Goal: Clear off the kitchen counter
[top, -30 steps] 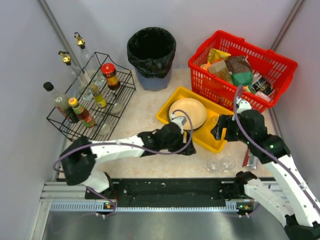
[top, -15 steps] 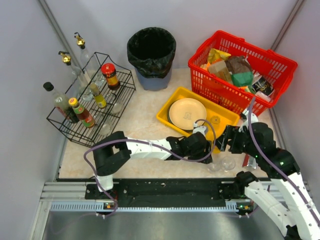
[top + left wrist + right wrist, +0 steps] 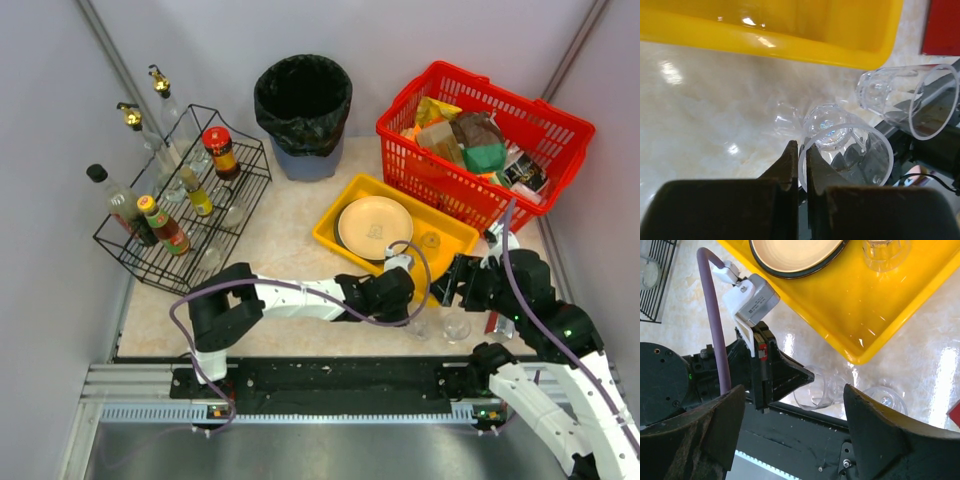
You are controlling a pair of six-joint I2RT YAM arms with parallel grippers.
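Two clear glasses stand at the front right of the kitchen counter (image 3: pixel 290 225). My left gripper (image 3: pixel 800 150) is shut on the rim of the nearer glass (image 3: pixel 845 150), one finger inside it and one outside. In the top view the left gripper (image 3: pixel 405 315) reaches that glass (image 3: pixel 420 327) from the left. The second glass (image 3: pixel 457 325) stands free just right of it, and the left wrist view shows this glass (image 3: pixel 910 100) too. My right gripper (image 3: pixel 795 390) hangs open above both glasses, holding nothing; in the top view the right gripper (image 3: pixel 455 285) sits over the tray's near corner.
A yellow tray (image 3: pixel 335 222) holds a beige plate (image 3: pixel 375 225) and a small glass (image 3: pixel 885 250). Behind it stand a red basket (image 3: pixel 455 185) of packets and a black bin (image 3: pixel 303 110). A wire rack (image 3: pixel 185 200) of bottles sits at the left. A red item (image 3: pixel 495 322) lies by the right arm.
My left arm has moved from the tray to the front glasses and its jaws have shut on the nearer glass's rim. My right arm has drawn nearer the front edge.
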